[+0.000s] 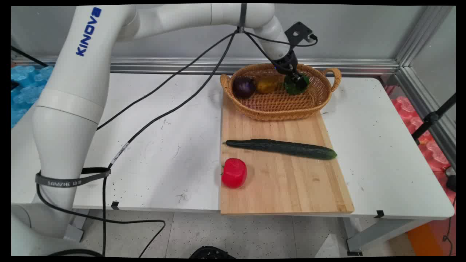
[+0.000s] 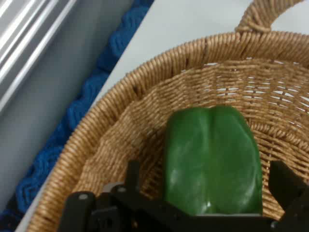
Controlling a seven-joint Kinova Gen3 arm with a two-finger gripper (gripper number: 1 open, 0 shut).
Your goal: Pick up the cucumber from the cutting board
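- The green pepper [image 2: 212,159] lies in the basket [image 1: 320,100], at its right end.
- The gripper [image 1: 298,80] has its fingers apart, one on each side of the pepper.
- A yellow fruit [image 1: 267,84] and a purple one [image 1: 243,86] lie beside it.
- A cucumber [image 1: 282,148] and a red pepper [image 1: 234,172] lie on the board [image 1: 291,185].

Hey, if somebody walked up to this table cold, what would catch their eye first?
Probably the gripper down inside the wicker basket at the far end of the wooden board, its fingers on either side of a green pepper. Next, the long dark cucumber lying across the board, with a bright red pepper nearer its front left edge.
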